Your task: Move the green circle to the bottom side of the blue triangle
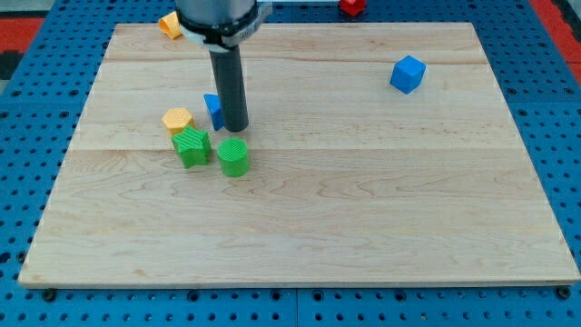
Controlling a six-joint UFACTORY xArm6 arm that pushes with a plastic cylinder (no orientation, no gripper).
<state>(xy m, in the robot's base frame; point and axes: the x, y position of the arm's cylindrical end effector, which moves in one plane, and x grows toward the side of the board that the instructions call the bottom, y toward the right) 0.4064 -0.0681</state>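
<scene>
Two neighbours crowd the green circle [233,156]: a green star-shaped block [192,147] just to the view's left of it, and a yellow hexagon [178,119] beyond that. The blue triangle [213,110] sits just above, half hidden behind my rod. The likeliest failure, I judge, is my tip [235,129] dragging the triangle along, since the two look to be touching or nearly so; any sweep from here could shift the reference block itself. A careless push leftward could also knock the circle into the star. No claw exists on this rig, so there is no spread or pinch to report. The circle lies just below my tip on the counter [363,227], apparently not touching it, already roughly under the triangle.
</scene>
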